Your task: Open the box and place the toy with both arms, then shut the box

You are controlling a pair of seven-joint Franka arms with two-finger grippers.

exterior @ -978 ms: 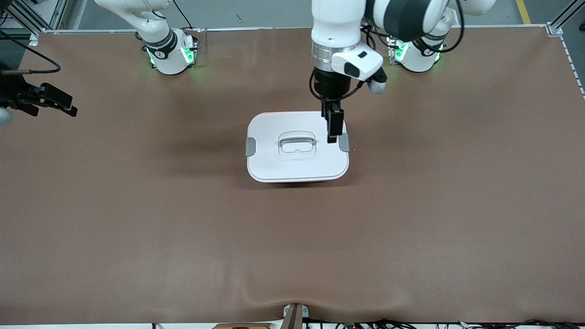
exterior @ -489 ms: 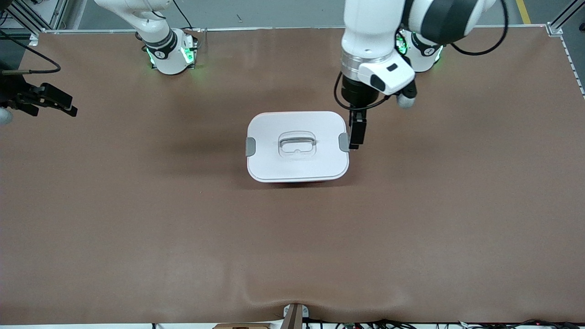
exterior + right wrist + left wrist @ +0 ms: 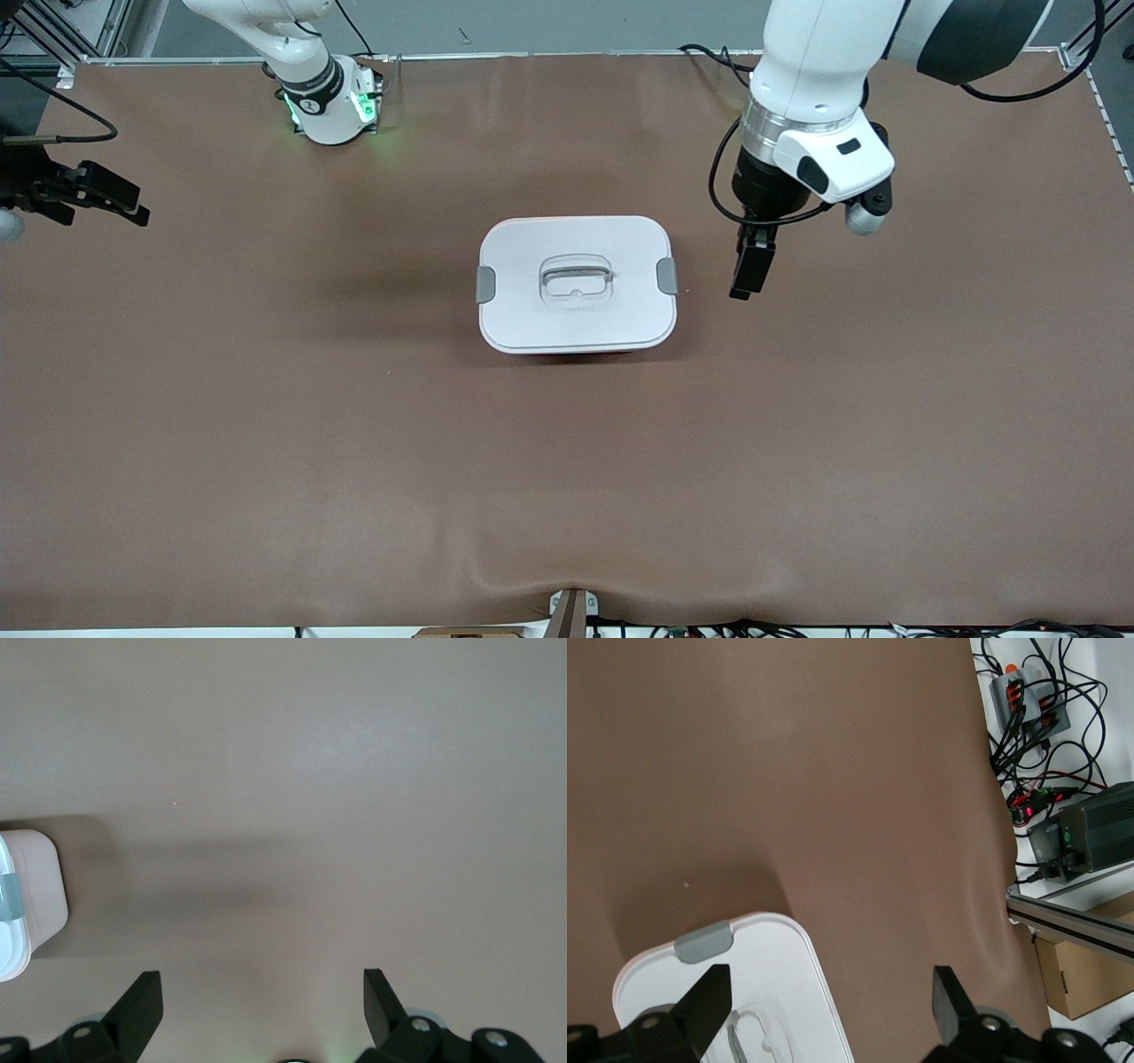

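- On the brown tabletop point(image 3: 354, 461), about midway between the two arms' ends, sits the box point(image 3: 577, 283) with its white lid point(image 3: 532, 319) on and a grey clip point(image 3: 485, 284) at each short side; the recessed clear handle point(image 3: 576, 281) lies at the lid's middle.
- Only a thin reddish-pink line of the tub shows under the lid's nearer edge; the inside is hidden and the toy cannot be seen.
- Beside the box, toward the left arm's end, the left gripper point(image 3: 749, 275) hangs over bare tabletop, apart from the box, pointing down from a bent wrist; the left wrist view shows its jaws spread wide, with nothing between them, the box's corner and one clip point(image 3: 704, 941) below.
- Near the edge at the right arm's end, the right gripper point(image 3: 97, 202) waits, partly cut off by the frame; its jaws stand apart and empty in the right wrist view, where a sliver of the box point(image 3: 31, 904) shows.
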